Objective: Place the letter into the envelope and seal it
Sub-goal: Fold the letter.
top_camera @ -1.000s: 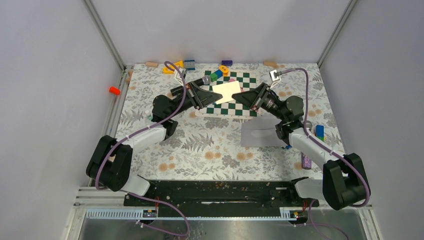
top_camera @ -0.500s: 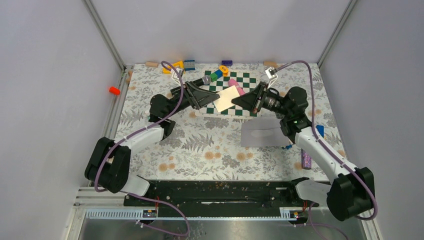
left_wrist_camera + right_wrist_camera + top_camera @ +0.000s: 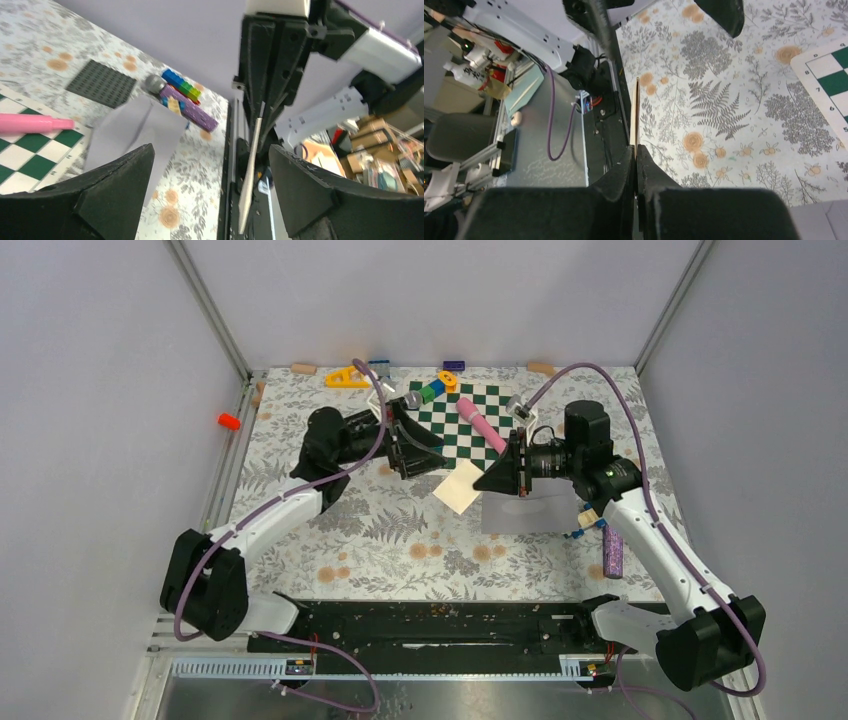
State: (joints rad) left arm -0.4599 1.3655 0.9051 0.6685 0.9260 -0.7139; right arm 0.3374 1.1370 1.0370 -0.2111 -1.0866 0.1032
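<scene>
Your letter (image 3: 457,486), a cream card, hangs tilted just off the near edge of the chessboard (image 3: 462,443), pinched at its right side by the right gripper (image 3: 483,482), whose fingers (image 3: 616,177) are pressed tight together on the card's edge. The light grey envelope (image 3: 518,510) lies flat on the floral table (image 3: 380,530) just off the chessboard's near right corner, partly under the right arm and just beside the letter; you cannot tell from here how its flap sits. Your left gripper (image 3: 432,453) hovers over the chessboard's near left corner, its fingers (image 3: 115,175) spread wide with nothing between them, apart from the letter. A pink marker (image 3: 481,424) lies slantwise on the chessboard
</scene>
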